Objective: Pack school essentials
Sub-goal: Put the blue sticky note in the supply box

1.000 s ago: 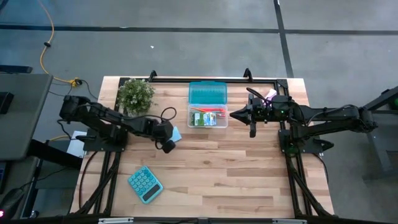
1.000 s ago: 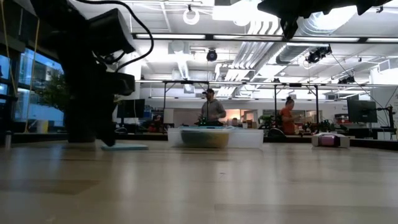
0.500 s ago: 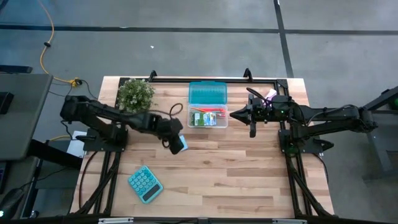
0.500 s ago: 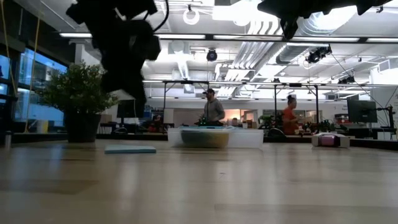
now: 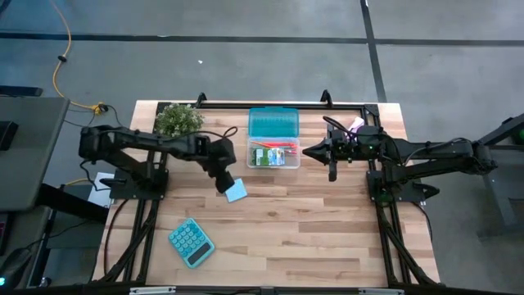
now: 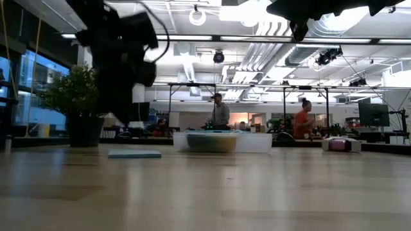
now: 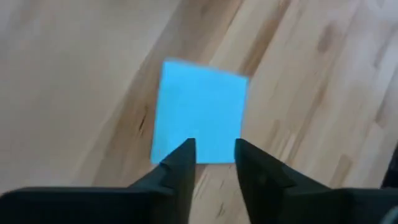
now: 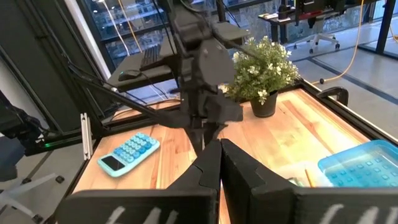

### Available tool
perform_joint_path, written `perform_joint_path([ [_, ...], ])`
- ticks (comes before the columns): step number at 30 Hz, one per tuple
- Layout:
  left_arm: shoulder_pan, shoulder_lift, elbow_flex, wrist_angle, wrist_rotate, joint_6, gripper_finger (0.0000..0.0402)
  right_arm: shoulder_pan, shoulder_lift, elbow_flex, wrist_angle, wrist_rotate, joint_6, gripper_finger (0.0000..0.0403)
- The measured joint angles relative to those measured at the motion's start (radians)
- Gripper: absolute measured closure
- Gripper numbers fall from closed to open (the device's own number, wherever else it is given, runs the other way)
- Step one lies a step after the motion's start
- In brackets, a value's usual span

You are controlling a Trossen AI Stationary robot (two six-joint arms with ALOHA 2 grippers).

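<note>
Left gripper: the left gripper (image 7: 212,163) hangs above the wooden table top (image 5: 327,229), its two dark fingers a little apart with nothing between them; in the left wrist view the gap is clear.
Note pad: the light-blue square note pad (image 7: 200,113) lies flat on the wood directly under that gripper, not touched by it, and well apart from the box; the high view shows it at (image 5: 237,191), just in front of the arm's tip.
Right gripper: the right gripper (image 5: 332,169) hangs beside the box on its right, fingers pressed together and empty.
Box: the clear plastic storage box (image 5: 273,156) sits near the table's far edge with its teal lid (image 5: 273,124) lying open behind it; red and green items show inside, too small to name.
Done, by my reading: most of the small stationery seems already in the box.
Left to do: the note pad and the teal calculator near the front edge are not yet packed; the lid is not yet closed.
Not to be packed: the small potted plant (image 5: 178,120) at the far left.
</note>
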Motion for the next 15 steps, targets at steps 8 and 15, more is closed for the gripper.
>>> perform_joint_path([
  [8, 0.057, 0.070, -0.060, 0.073, 0.003, -0.050, 0.0245, 0.000, 0.000, 0.000, -0.003, 0.000, 0.000, 0.0402],
  [15, 0.024, 0.148, -0.058, 0.097, -0.013, -0.051, 0.0249, 0.000, 0.000, 0.000, -0.003, 0.000, 0.023, 0.0402],
])
